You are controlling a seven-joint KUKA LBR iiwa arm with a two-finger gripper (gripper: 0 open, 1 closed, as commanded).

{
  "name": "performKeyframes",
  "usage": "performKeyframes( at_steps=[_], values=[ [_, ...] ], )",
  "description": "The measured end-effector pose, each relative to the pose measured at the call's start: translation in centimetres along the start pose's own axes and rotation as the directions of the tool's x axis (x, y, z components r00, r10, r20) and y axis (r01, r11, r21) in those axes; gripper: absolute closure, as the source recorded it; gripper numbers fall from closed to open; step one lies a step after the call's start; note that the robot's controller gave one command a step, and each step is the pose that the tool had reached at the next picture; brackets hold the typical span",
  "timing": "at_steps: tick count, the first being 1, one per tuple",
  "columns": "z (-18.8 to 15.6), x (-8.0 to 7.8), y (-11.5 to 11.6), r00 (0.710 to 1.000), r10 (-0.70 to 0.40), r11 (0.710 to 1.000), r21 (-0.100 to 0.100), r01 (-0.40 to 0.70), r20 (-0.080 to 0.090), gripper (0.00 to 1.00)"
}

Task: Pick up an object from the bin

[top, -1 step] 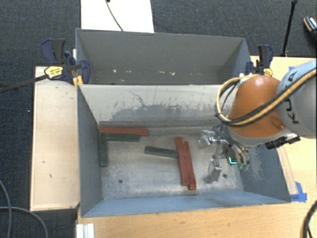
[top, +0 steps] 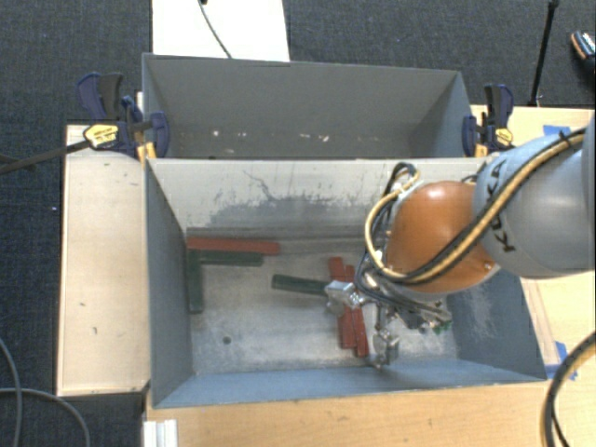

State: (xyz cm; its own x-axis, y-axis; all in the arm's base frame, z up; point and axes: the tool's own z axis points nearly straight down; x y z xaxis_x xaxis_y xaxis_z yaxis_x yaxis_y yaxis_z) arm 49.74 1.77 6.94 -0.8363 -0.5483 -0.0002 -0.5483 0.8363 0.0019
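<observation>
- A short pile of red blocks (top: 352, 329) is seen on the floor of the bin (top: 251, 333), right of the middle and close to the front wall, the one at the bottom of the view.
- The blocks are laid in a line that runs from the middle of the floor toward the front wall.
- The gripper (top: 382, 345) is placed low in the bin, just beside the right side of the red blocks and near the front wall.
- It cannot be told whether the gripper is open or closed, and nothing can be seen held in it.
- A dark green stick (top: 298, 286) is laid flat just to the left of the red blocks, with one end close to them.
- A long red bar (top: 233, 246) is laid along the back wall, near the back left corner.
- A dark green corner-shaped piece (top: 195, 282) is found just under the bar, along the left wall.
- The round orange cover (top: 433, 240) of the wrist is seen above the gripper, with cables (top: 377, 222) looped around it.
- The grey arm (top: 549, 212) is stretched in over the right wall.
</observation>
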Motion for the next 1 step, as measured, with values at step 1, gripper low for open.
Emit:
performKeyframes(
  at_steps=[1],
  values=[
    [-3.15, -1.42, 1.61, 0.953, -0.303, 0.953, 0.004, 0.303, 0.004, 0.00]
  ],
)
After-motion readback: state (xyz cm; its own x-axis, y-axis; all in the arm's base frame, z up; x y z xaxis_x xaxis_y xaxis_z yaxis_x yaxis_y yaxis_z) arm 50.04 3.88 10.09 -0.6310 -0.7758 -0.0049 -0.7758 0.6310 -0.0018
